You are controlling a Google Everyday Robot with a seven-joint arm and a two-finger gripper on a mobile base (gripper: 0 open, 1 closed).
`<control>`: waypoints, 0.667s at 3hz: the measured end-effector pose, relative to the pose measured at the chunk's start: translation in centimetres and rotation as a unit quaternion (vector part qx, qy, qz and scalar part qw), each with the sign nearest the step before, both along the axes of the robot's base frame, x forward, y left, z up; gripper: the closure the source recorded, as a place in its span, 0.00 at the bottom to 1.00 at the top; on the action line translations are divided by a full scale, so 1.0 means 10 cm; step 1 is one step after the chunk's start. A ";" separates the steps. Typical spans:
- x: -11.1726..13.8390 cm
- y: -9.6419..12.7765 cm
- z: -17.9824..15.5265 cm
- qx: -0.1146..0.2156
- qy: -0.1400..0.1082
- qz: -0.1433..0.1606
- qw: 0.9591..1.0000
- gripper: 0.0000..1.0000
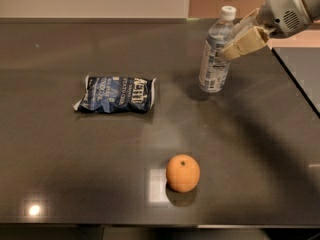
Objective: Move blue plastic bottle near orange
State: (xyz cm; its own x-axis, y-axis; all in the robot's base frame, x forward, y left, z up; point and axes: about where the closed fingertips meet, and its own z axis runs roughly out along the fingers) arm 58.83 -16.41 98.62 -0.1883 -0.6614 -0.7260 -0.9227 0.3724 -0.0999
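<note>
The blue plastic bottle [214, 59] is at the far right of the table [65, 174], white cap up and leaning a little to the right. Its base looks to be at or just above the tabletop; I cannot tell which. The gripper [230, 43] comes in from the upper right and is at the bottle's upper body. One beige finger [245, 41] lies across the front of the bottle and the other shows behind it, so the gripper looks closed around the bottle and holding it.

The orange [183, 173] sits toward the near edge, a little left of the bottle and well apart from it, with bare dark tabletop between them. A dark-blue snack bag [116, 94] lies flat to the left, clear of the line from bottle to orange.

As for progress, the grasp seems to be made, but the carrying is not. The bottle is nowhere near the fruit yet. What remains is to bring the bottle forward across the open stretch, set it upright just beside the orange without knocking it — a round fruit will roll at a touch — and let go.
</note>
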 end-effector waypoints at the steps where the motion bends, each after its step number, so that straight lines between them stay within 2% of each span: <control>1: -0.54 -0.10 0.11 0.006 0.012 0.017 1.000 1.00; 2: -0.91 -0.08 0.04 -0.001 0.026 0.035 0.999 1.00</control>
State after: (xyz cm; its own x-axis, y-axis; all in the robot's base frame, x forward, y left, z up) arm 49.69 -17.17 99.01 -0.1793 -0.6750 -0.7157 -0.9503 0.3070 -0.0515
